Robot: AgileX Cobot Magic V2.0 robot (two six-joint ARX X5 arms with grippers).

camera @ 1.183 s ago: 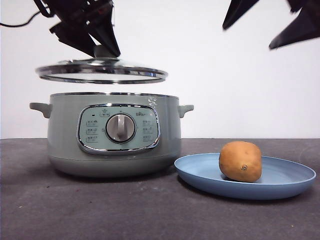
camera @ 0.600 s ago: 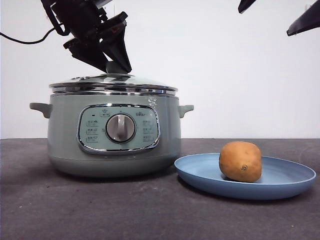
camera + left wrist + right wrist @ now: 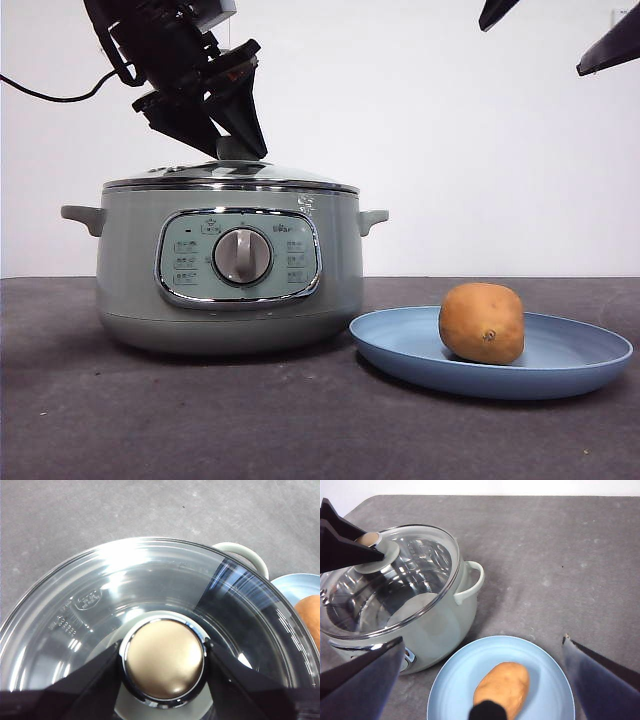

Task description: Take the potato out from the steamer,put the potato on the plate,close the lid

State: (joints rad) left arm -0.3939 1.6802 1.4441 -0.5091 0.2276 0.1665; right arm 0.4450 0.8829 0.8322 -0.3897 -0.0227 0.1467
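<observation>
The clear glass lid (image 3: 230,180) sits on the rim of the sage-green steamer (image 3: 130,260). My left gripper (image 3: 235,150) comes down from the upper left and is shut on the lid's knob (image 3: 164,657), one jaw against each side. The orange-brown potato (image 3: 481,322) lies on the light-blue plate (image 3: 580,350), right of the steamer. My right gripper (image 3: 535,45) hangs open and empty high above the plate. In the right wrist view the potato (image 3: 502,687) lies on the plate (image 3: 550,680), beside the steamer (image 3: 445,625) and its lid (image 3: 420,560).
The steamer's right handle (image 3: 372,218) sticks out toward the plate's near rim. A black cable (image 3: 50,95) runs from the left arm to the left edge. The dark grey table (image 3: 300,430) spreads in front of both.
My left gripper has lowered the lid from above the steamer onto its rim. My right gripper has risen toward the top right corner.
</observation>
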